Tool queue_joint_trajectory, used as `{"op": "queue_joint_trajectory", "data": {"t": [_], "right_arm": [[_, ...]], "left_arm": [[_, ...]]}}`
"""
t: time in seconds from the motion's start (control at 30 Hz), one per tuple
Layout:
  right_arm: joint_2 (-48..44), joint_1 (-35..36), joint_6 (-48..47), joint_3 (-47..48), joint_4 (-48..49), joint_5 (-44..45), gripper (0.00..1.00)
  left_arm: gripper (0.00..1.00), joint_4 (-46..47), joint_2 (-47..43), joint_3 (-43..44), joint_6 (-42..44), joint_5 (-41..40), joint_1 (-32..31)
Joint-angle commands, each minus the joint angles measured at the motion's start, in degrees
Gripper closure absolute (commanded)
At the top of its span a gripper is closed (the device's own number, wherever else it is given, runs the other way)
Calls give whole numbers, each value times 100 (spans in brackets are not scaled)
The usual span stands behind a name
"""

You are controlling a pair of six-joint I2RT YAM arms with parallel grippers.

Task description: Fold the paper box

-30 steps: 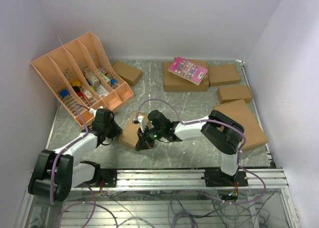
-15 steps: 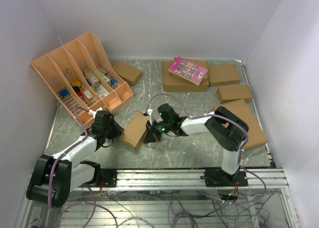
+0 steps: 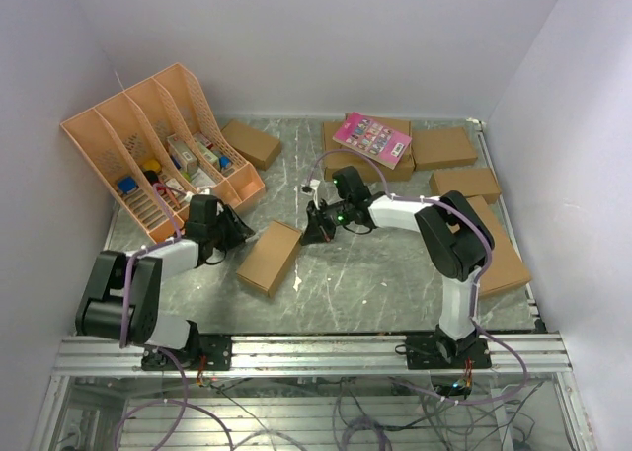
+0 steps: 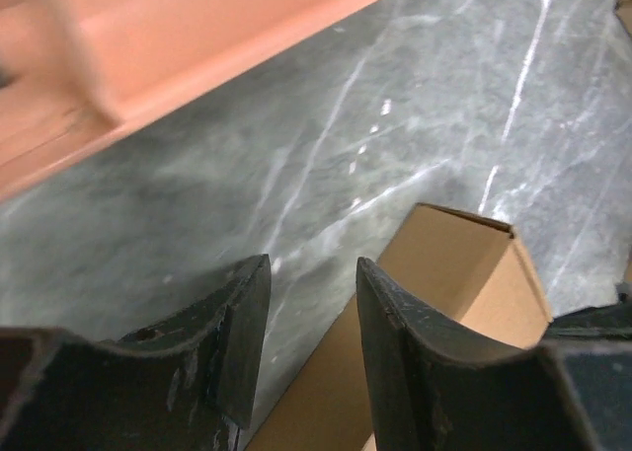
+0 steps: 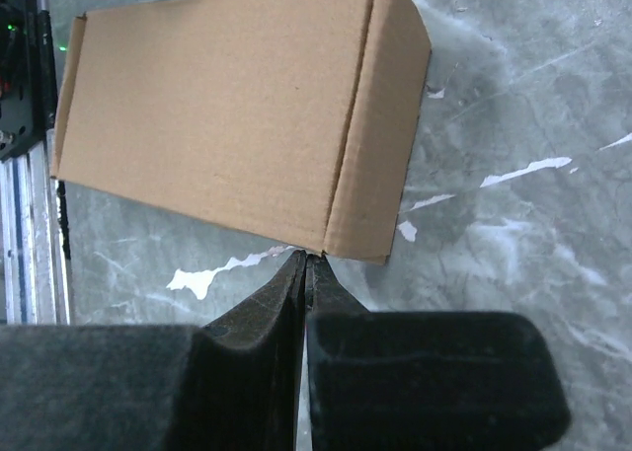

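Observation:
The paper box (image 3: 270, 257) lies on the marble table as a closed narrow brown oblong, slanted from near left to far right. My left gripper (image 3: 240, 232) is just off its left side, open, with table, the orange rack and the box's edge (image 4: 464, 263) showing past its fingers (image 4: 312, 273). My right gripper (image 3: 314, 229) sits at the box's far right end, shut on nothing. In the right wrist view its tips (image 5: 306, 259) point at the lower edge of the box (image 5: 227, 115); I cannot tell whether they touch it.
An orange file rack (image 3: 158, 145) with small items stands at the back left, its base close to my left gripper (image 4: 197, 46). Brown boxes lie at the back (image 3: 251, 143) and right (image 3: 464, 185), one bearing a pink card (image 3: 372, 138). A large flat box (image 3: 489, 244) lies at the right.
My left gripper has opened and drawn back toward the rack. My right arm has pulled away from the box toward the far right, still shut. The box has shifted slightly and now lies free.

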Motion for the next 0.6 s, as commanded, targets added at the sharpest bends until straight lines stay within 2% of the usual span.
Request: {"op": "queue_joint_trajectory", "data": {"t": [0.0, 0.17, 0.33, 0.37, 0.43, 0.5, 0.53, 0.57], "right_arm": [[326, 32, -144, 380, -340, 83, 98], [-81, -128, -765, 425, -914, 206, 96], [-1234, -750, -1931, 746, -2030, 846, 95], [-1497, -897, -2078, 853, -2186, 974, 90], [-1936, -1137, -2356, 1170, -2475, 1329, 60], [-2313, -1371, -2616, 1575, -2788, 1606, 36], [-2451, -1488, -2611, 1769, -2884, 1677, 24], [-2582, -1610, -2504, 1987, -2939, 1708, 12]], "left_arm": [[49, 622, 533, 95, 300, 688, 35], [47, -370, -425, 299, 569, 7, 130], [40, -1661, -2003, 976, 1028, -746, 255], [36, -1764, -2260, 1178, 1196, -673, 255], [24, -1736, -2656, 1690, 1411, -424, 255], [6, -1470, -2868, 2111, 1575, -6, 255], [2, -1314, -2899, 2316, 1603, 234, 254], [5, -1147, -2889, 2564, 1579, 433, 255]]}}
